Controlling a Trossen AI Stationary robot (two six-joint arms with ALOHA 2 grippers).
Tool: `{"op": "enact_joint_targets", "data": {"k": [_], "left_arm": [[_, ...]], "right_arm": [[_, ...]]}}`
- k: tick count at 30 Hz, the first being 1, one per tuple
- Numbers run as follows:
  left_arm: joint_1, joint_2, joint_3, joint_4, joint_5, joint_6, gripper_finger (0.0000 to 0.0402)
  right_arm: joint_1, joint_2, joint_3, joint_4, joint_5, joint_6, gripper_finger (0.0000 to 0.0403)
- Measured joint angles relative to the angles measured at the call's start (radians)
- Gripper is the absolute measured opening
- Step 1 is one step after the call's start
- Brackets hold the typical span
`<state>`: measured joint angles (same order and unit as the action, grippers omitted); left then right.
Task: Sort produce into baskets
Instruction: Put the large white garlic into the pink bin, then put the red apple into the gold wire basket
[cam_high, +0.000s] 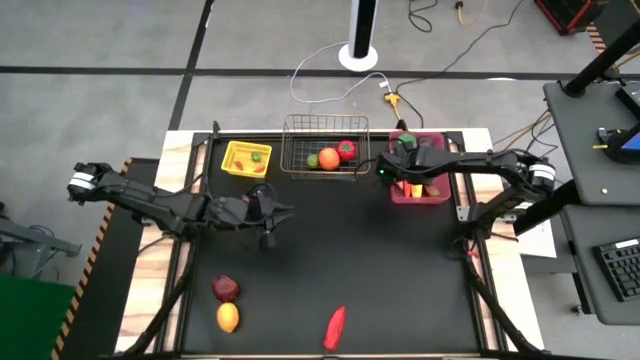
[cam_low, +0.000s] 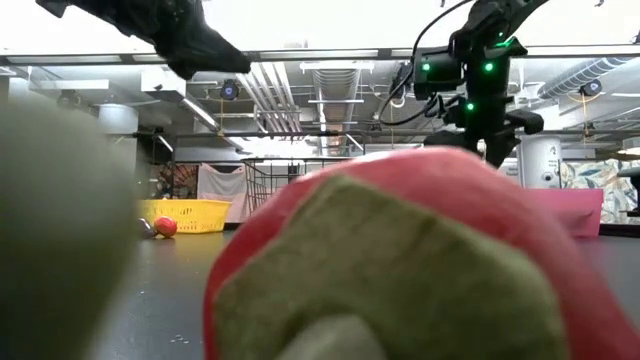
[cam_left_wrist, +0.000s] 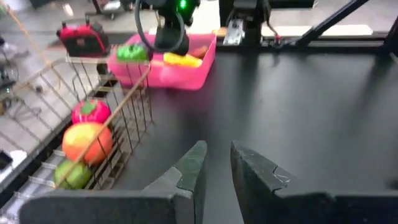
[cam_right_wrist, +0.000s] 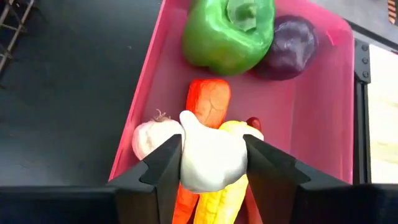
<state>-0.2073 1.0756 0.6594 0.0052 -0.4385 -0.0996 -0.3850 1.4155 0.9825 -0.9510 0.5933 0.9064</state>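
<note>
My right gripper (cam_right_wrist: 212, 163) is above the magenta-pink bin (cam_high: 440, 196) at the back right, shut on a white garlic-like piece (cam_right_wrist: 211, 155). The bin holds a green pepper (cam_right_wrist: 229, 31), a purple piece (cam_right_wrist: 291, 46), a carrot (cam_right_wrist: 208, 99), a yellow corn (cam_right_wrist: 227, 196) and another white bulb (cam_right_wrist: 149, 138). My left gripper (cam_left_wrist: 217, 163) hovers over the table's middle left (cam_high: 287, 212), empty, with a narrow gap between its fingers. The wire basket (cam_high: 296, 150) holds a red, an orange and a green fruit. The yellow tray (cam_high: 232, 160) is to its left. My right gripper pinches the white piece by its two opposite sides (cam_right_wrist: 186, 155) between its two fingers, coming from above over the bin. The piece sits between the fingers, above the carrot and the corn; I cannot tell whether it touches them.
A dark red piece (cam_high: 225, 289), a yellow lemon (cam_high: 228, 318) and a red chili (cam_high: 336, 327) lie near the table's front edge. The chili fills the low view (cam_low: 420, 260). A small red piece (cam_low: 165, 226) lies in the yellow tray. Bare black tabletop lies between the arms.
</note>
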Motion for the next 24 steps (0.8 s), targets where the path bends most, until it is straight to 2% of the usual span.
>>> {"op": "enact_joint_targets", "data": {"k": [10,14,20,24], "left_arm": [[0.000,0.000,0.000,-0.085,-0.001,-0.094,0.0055],[0.000,0.000,0.014,-0.126,0.000,-0.204,0.0056],[-0.001,0.024,0.162,-0.514,-0.042,-0.433,0.0065],[-0.002,0.069,0.269,-0.769,0.042,-0.489,0.0072]], "right_arm": [[-0.017,-0.014,0.000,0.002,-0.017,-0.027,0.0207],[-0.010,-0.030,0.000,0.015,-0.017,-0.040,0.0214],[0.001,-0.057,0.000,0.059,-0.017,-0.070,0.0215],[0.001,-0.060,0.000,0.105,-0.017,-0.113,0.0217]]}}
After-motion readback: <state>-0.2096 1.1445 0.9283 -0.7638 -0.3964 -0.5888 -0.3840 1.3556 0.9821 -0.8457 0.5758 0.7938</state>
